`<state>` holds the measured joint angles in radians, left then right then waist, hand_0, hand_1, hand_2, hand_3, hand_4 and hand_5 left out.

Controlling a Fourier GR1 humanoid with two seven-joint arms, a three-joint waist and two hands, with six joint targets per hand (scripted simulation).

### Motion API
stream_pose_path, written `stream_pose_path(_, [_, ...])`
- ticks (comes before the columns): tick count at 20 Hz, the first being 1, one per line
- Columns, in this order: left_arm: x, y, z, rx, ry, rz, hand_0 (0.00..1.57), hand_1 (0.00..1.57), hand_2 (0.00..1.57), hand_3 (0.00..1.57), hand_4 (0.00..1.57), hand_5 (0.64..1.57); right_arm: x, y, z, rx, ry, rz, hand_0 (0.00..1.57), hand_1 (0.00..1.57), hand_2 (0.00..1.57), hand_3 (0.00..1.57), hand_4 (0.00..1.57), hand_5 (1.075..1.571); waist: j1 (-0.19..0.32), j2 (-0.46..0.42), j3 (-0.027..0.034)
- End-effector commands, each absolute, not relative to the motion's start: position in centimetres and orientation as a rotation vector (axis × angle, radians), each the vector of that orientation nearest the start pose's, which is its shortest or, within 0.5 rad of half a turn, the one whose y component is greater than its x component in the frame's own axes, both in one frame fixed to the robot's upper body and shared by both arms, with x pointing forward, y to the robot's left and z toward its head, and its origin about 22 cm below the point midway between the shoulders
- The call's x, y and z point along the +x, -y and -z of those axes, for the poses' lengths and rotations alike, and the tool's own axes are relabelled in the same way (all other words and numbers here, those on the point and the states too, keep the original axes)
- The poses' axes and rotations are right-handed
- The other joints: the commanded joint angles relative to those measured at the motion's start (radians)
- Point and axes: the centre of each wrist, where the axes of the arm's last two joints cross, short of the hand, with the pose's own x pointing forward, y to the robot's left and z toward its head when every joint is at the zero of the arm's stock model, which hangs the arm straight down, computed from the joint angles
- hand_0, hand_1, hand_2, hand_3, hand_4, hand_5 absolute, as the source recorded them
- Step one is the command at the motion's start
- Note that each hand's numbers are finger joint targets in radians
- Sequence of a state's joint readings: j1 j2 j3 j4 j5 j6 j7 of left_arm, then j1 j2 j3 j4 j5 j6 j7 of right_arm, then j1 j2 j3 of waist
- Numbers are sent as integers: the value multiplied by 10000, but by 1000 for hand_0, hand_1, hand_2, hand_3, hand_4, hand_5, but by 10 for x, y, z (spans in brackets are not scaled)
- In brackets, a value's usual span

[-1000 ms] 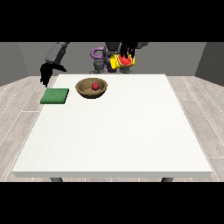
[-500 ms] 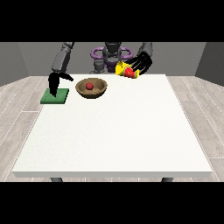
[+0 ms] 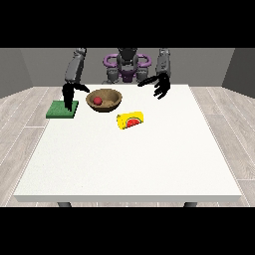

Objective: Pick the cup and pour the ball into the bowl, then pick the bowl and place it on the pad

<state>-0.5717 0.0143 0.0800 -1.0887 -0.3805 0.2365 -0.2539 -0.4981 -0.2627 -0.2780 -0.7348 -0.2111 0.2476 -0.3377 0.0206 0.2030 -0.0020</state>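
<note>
While the ball (image 3: 97,100) sits in the bowl (image 3: 110,103) and the cup (image 3: 130,120) lies on the surface (image 3: 149,159), both hands' fingers hang released, bowl not yet on the pad (image 3: 56,110).

view-left robot hand (image 3: 67,97): pointing down, fingers straight | view-right robot hand (image 3: 160,85): raised, seemingly spread

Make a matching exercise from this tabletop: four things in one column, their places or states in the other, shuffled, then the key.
Things:
1. small red ball
2. yellow cup with a watermelon print
3. flat green square pad
4. brown wooden bowl

Places or states:
A. lying on its side on the white table
B. under the hand at the view's left
C. inside the bowl
D. between the pad and the cup

Pairs: 1-C, 2-A, 3-B, 4-D
</note>
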Motion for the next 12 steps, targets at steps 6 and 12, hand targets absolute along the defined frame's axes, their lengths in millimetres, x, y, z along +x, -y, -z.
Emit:
stream_pose_path(6, [368,-199,-31,2883,18707,2663,0,0,0,0,0,1533,322,304,68,915,15149,1150,0,0,0,0,82,1543,24,-581,22])
stream_pose_path(12, [377,-161,-70,2416,19769,3197,0,0,0,0,0,1554,326,316,73,1031,15856,1741,0,0,0,0,258,1549,553,360,29])
